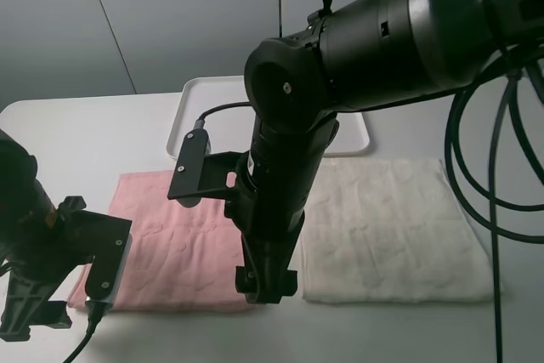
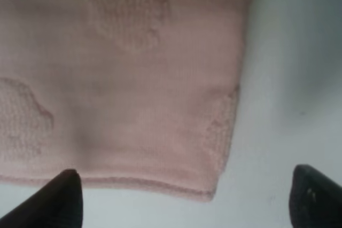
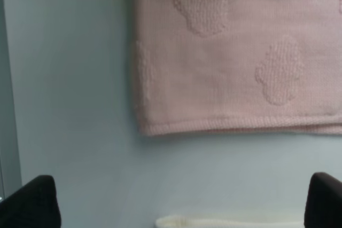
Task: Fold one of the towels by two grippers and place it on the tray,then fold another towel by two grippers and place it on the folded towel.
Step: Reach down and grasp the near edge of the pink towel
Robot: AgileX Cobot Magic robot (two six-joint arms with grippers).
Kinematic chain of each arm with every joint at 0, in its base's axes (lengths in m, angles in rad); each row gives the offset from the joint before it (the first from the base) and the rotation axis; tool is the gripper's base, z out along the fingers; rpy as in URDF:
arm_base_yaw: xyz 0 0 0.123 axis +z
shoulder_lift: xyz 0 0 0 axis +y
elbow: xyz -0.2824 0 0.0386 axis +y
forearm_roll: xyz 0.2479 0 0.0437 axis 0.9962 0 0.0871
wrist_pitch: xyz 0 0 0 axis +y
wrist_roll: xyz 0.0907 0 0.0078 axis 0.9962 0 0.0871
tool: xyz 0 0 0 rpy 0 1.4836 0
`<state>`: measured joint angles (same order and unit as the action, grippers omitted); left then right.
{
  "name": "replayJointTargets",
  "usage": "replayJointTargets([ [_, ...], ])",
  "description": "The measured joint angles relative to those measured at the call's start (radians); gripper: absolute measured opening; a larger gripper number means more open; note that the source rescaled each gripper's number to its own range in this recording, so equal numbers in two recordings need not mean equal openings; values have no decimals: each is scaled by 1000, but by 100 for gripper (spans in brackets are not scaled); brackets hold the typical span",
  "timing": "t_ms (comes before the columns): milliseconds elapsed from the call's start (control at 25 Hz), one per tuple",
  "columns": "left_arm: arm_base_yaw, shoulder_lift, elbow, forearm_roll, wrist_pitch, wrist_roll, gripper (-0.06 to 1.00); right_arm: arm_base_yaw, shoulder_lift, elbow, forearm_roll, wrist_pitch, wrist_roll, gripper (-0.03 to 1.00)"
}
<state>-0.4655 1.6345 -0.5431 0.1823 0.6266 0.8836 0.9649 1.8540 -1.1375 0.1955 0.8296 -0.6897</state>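
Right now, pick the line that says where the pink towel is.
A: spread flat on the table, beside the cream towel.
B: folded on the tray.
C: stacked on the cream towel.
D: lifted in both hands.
A: the pink towel lies flat on the table beside the cream towel, and the left hand and right hand stand open by its near corners, holding nothing.
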Motion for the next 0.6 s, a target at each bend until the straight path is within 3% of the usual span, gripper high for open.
replayJointTargets([
  [600,-33,109,-3,12,-10,0,100,38,4,0,-2,-12,-18,99],
])
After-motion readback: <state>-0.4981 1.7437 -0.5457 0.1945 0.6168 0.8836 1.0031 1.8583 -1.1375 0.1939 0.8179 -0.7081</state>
